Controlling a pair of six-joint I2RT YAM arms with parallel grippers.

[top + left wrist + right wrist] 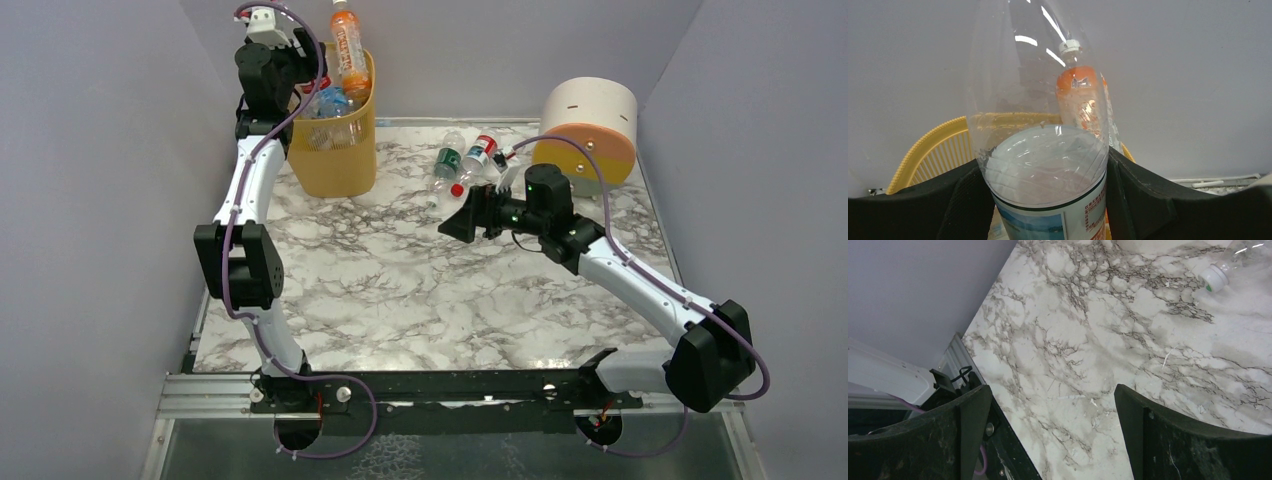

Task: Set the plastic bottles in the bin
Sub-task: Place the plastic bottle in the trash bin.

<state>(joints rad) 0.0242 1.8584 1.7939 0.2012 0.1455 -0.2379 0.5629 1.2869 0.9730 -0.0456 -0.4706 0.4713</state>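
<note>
the bin (335, 150) already held several plastic bottles (330, 105), with an orange-labelled bottle (347, 45) poking above its rim. over the bin, the left gripper (1044, 200) pinched a clear bottle (1018, 100) between its pads, not yet dropped. well apart from the bin, a few loose bottles (465, 160) lay on the table (400, 280). the right gripper (462, 220) hovered by them, spread wide and empty.

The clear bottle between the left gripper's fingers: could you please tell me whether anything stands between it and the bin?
Partly. The bin is piled to its rim with bottles, and an orange-labelled bottle stands upright out of it, just beyond the clear bottle. The way down looks crowded, not blocked.
</note>
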